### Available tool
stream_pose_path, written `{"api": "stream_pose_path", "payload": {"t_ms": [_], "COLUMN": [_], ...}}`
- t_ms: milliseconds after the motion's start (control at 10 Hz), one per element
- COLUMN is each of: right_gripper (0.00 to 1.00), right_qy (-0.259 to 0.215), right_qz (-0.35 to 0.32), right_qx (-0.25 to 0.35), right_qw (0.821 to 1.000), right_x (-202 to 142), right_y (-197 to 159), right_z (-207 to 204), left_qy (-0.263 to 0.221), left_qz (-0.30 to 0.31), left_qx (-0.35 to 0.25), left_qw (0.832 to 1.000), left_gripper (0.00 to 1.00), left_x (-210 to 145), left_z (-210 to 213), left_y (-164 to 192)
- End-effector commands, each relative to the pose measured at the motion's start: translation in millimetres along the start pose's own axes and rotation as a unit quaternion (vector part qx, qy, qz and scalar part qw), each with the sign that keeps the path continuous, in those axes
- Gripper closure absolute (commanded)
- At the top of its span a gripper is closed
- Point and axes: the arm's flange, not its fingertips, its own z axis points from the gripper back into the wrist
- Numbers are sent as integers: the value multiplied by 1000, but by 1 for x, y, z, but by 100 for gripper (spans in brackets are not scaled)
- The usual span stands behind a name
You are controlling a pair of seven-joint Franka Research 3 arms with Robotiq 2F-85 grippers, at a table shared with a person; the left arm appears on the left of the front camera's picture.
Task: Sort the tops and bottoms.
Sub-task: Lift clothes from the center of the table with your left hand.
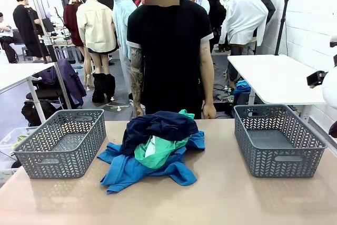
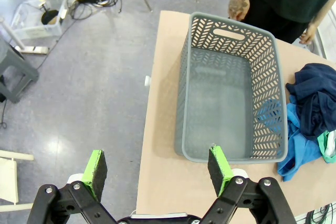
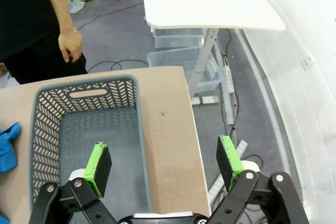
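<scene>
The tops and bottoms [image 1: 152, 151] lie heaped mid-tabletop [image 1: 221, 198], dark navy piece [image 1: 158, 126] over sea-green piece [image 1: 160, 155] over bright blue ones [image 1: 138, 173], with a grey basket [image 1: 60, 148] at the heap's 9 o'clock and another [image 1: 279, 140] at 3 o'clock. The left end effector [image 2: 157, 165] and right end effector [image 3: 164, 162] each hang by a basket, jaws spread wide, holding nothing. The layers look tangled, so pinching the navy could drag the green along into the wrong basket; the green's white tag [image 1: 151, 147] shows no readable writing.

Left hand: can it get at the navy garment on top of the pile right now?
Probably yes. The navy garment lies on top of the pile with nothing over it, and the left hand is open. The grey basket stands between them, so the hand would have to pass over it.
</scene>
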Motion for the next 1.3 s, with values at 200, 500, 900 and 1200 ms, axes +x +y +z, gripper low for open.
{"api": "stream_pose_path", "payload": {"t_ms": [200,500,900,1200], "right_gripper": [0,0,0,0], "right_qy": [5,5,5,5], "right_qz": [2,2,2,2], "right_qx": [-4,-4,-4,-4], "right_qw": [1000,1000,1000,1000], "right_x": [-1,-1,-1,-1], "right_y": [2,2,2,2], "right_z": [-1,-1,-1,-1], "left_qy": [0,28,59,51], "left_qz": [-46,-234,-405,-385], "left_qx": [-14,-63,-111,-103], "left_qw": [999,970,905,916], "left_gripper": [0,0,0,0], "left_x": [9,49,58,36], "left_z": [1,4,-31,-11], "left_y": [-24,-141,-301,-303]}}
